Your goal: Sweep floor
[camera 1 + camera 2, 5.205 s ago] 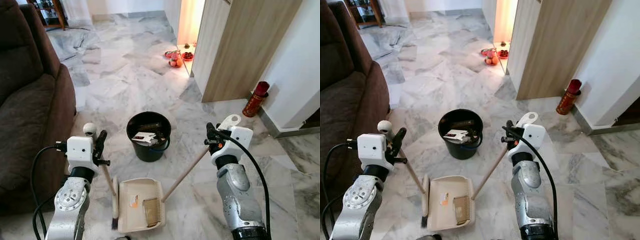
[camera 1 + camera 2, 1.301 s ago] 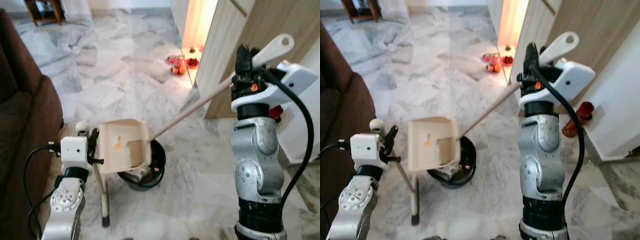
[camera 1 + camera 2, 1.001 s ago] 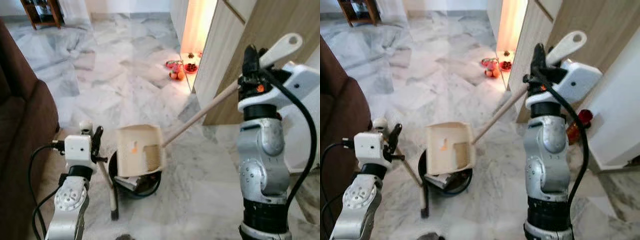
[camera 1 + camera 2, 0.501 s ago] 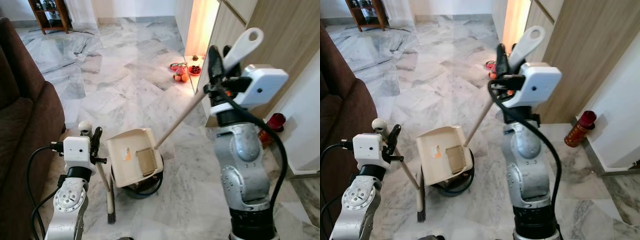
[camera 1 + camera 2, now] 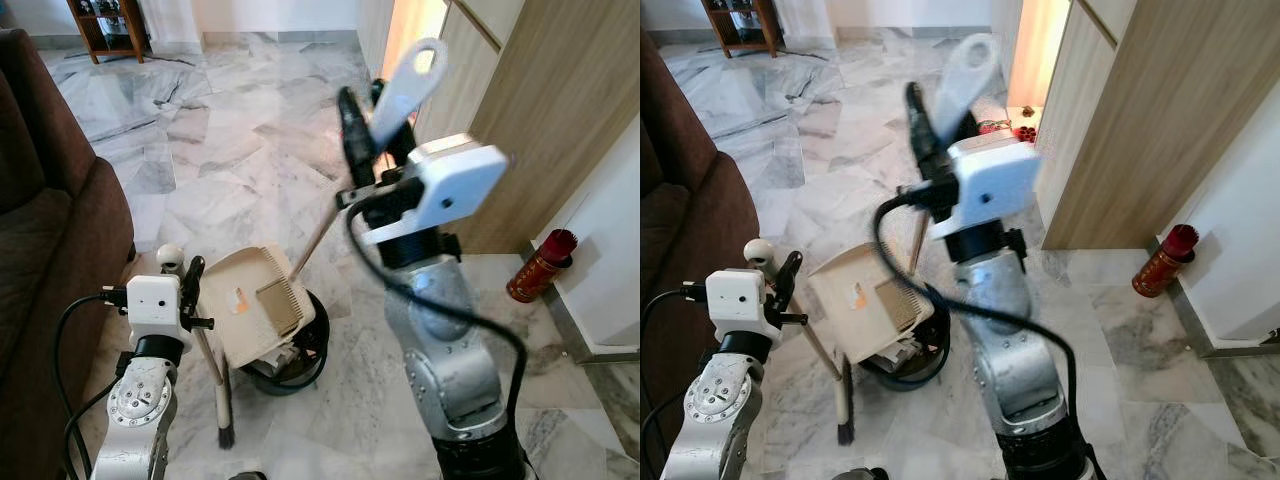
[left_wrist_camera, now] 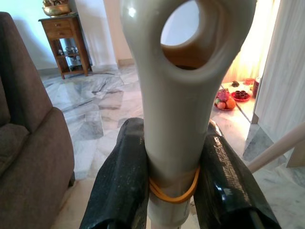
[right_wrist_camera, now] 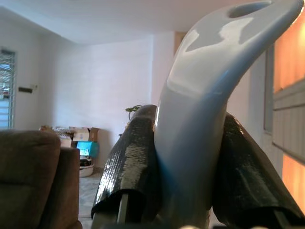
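A cream dustpan hangs tilted over the black bucket, with an orange scrap stuck on its face. Its long wooden handle rises to my right gripper, which is raised high and shut on the grey hooked handle end. Low at the left, my left gripper is shut on the broom handle just below its grey looped top. The broom stands upright beside the bucket with its dark head on the marble floor. The dustpan hides part of the bucket.
A brown sofa fills the left side. A wooden panel wall and a red bottle stand at the right. Fruit plates lie by the lit doorway. Open marble floor stretches ahead to a small shelf.
The dustpan went from flat on the floor to tilted above the bucket. In the last second my right arm swung left across the view, tipping the pan further. The broom stayed upright.
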